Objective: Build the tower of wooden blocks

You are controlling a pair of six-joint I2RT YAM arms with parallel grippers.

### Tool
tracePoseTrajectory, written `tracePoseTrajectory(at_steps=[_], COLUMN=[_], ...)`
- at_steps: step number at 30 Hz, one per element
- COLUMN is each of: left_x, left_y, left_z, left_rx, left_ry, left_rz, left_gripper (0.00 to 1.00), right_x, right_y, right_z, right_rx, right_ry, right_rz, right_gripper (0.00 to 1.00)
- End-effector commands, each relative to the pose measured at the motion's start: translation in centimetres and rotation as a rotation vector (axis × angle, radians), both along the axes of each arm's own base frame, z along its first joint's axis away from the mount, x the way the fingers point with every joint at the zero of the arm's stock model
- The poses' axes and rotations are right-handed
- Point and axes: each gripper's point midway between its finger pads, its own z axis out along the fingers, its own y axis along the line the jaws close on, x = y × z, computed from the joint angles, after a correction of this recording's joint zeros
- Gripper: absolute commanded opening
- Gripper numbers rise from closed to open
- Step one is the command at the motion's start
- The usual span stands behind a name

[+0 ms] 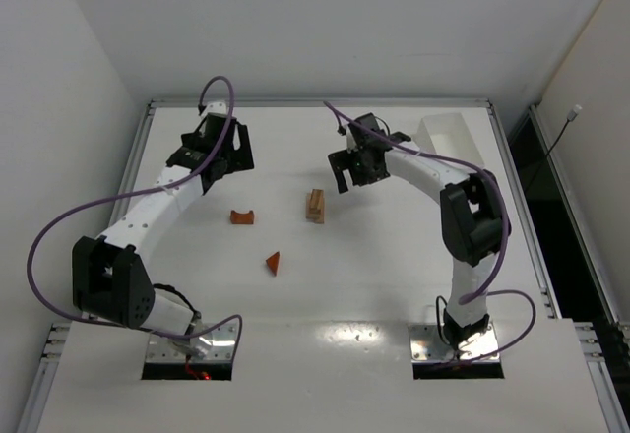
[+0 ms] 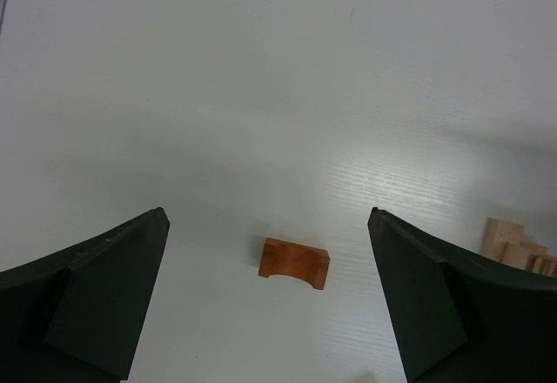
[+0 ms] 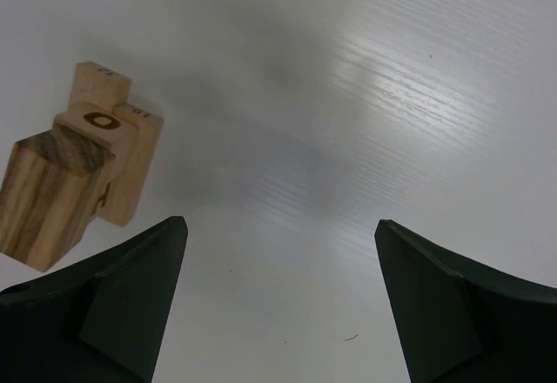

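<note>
The wood block tower (image 1: 315,205) is a short stack of pale tan blocks at the table's middle; it shows at the left of the right wrist view (image 3: 78,174) and at the right edge of the left wrist view (image 2: 518,245). A reddish-brown arch (image 1: 242,217) lies left of it, also in the left wrist view (image 2: 294,263). A reddish-brown wedge (image 1: 273,263) lies nearer. My left gripper (image 1: 219,162) is open and empty, above and beyond the arch (image 2: 268,218). My right gripper (image 1: 351,172) is open and empty, right of the tower (image 3: 280,226).
A white rectangular bin (image 1: 448,140) stands at the back right, behind the right arm. Purple cables loop off both arms. The table's metal rail (image 1: 320,102) runs along the far edge.
</note>
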Motion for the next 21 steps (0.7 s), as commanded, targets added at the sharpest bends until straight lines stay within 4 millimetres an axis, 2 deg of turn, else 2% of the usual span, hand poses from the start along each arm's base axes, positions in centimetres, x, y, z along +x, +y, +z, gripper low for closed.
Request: tracePoseTrajectory(at_steps=[1, 8, 11, 16, 21], left_x=[0.6, 0.7, 0.7, 0.7, 0.7], left_y=[-0.2, -0.2, -0.2, -0.4, -0.6], left_z=[1.2, 0.9, 0.9, 0.8, 0.6], left_rx=[-0.027, -0.024, -0.031, -0.037, -0.050], left_ry=[-0.041, -0.032, -0.034, -0.032, -0.032], left_rz=[-0.004, -0.004, 0.001, -0.006, -0.007], left_gripper=[1.00, 1.00, 1.00, 1.00, 1.00], right_x=[0.8, -0.1, 0.1, 0.4, 0.5], right_y=[2.6, 4.1, 4.7, 5.7, 5.5], right_z=[1.2, 0.8, 0.4, 1.0, 0.6], right_rx=[0.089, 0.097, 0.096, 0.098, 0.087], right_ry=[-0.016, 0.001, 0.004, -0.017, -0.013], right_rz=[0.030, 0.060, 0.069, 0.083, 0.078], right_gripper=[0.88, 0.88, 0.88, 0.88, 0.88])
